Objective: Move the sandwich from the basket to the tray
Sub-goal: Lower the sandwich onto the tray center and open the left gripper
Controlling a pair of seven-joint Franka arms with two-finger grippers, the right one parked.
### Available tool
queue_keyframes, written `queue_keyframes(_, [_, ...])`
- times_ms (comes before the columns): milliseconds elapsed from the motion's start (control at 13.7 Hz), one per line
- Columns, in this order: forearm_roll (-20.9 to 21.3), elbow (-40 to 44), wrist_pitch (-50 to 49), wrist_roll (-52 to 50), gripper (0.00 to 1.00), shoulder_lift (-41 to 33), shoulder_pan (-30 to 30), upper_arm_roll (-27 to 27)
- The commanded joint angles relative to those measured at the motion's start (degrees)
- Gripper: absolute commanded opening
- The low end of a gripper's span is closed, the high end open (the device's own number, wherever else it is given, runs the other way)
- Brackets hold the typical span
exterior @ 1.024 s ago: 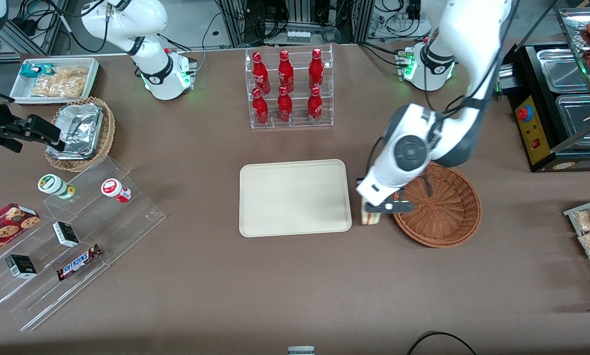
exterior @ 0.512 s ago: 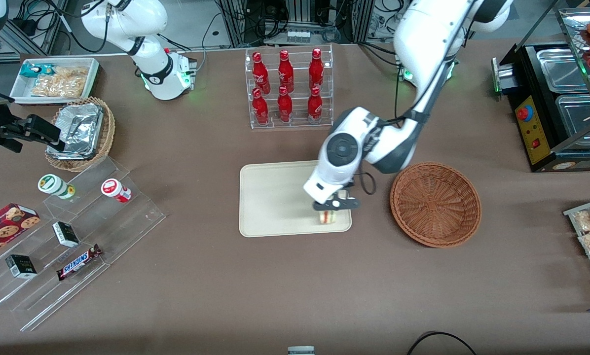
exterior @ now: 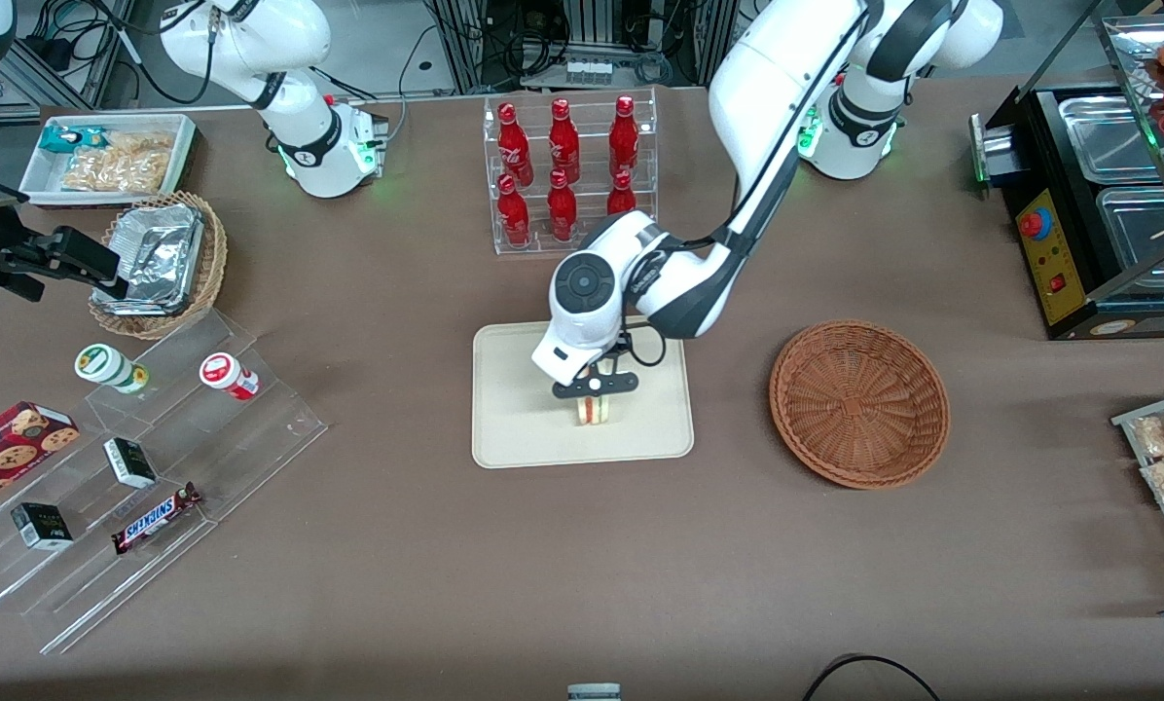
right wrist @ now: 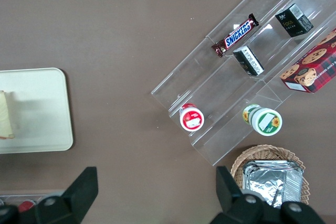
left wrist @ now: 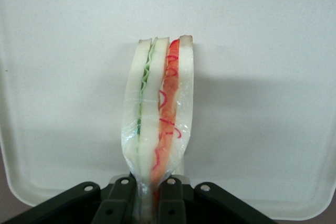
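The sandwich (exterior: 595,411) (left wrist: 157,114) is a wrapped wedge of white bread with green and red filling on its edge. It hangs pinched at one end in my gripper (exterior: 596,387) (left wrist: 152,203), which is shut on it over the middle of the cream tray (exterior: 514,428) (left wrist: 262,77). I cannot tell whether the sandwich touches the tray. The reddish-brown wicker basket (exterior: 859,402) lies beside the tray toward the working arm's end, with nothing in it. A sliver of the sandwich (right wrist: 5,115) also shows over the tray (right wrist: 42,108) in the right wrist view.
A clear rack of red bottles (exterior: 567,175) stands farther from the front camera than the tray. A stepped acrylic stand (exterior: 144,458) with snacks and a tan basket with foil containers (exterior: 159,261) lie toward the parked arm's end. A black food warmer (exterior: 1108,195) is near the working arm's end.
My gripper has carried the sandwich from beside the basket's rim sideways over the tray, ending above the tray's middle. The basket and tray stayed put.
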Motion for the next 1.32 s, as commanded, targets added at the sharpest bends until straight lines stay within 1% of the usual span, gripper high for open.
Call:
queue_keyframes(0, [0.3, 4.3, -1.1, -1.3, 0.00, 2.7, -1.6, 0.8])
queue_keyframes(220, [0.4, 4.4, -1.0, -1.0, 0.02, 3.0, -1.6, 0.8])
queue_keyframes(293, [0.4, 4.5, -1.0, -1.0, 0.07, 3.2, -1.6, 0.8])
queue_keyframes(366, [0.3, 4.5, -1.0, -1.3, 0.34, 3.0, -1.6, 0.8])
queue_keyframes(439, [0.3, 4.4, -1.0, -1.4, 0.95, 2.9, -1.6, 0.8])
queue_keyframes(512, [0.4, 4.3, -1.1, -1.0, 1.00, 2.5, -1.6, 0.8])
queue_keyframes(805, [0.5, 4.1, -1.8, -0.9, 1.00, -0.8, -1.0, 1.1])
queue_keyframes(951, [0.5, 4.2, -6.5, -0.9, 1.00, -3.5, -0.1, 1.1])
queue_keyframes(1098, [0.6, 3.0, -8.8, -0.8, 1.00, -7.0, 0.1, 1.5])
queue_keyframes(1244, [0.6, 2.8, -12.0, -0.7, 1.00, -9.5, 2.3, 1.5])
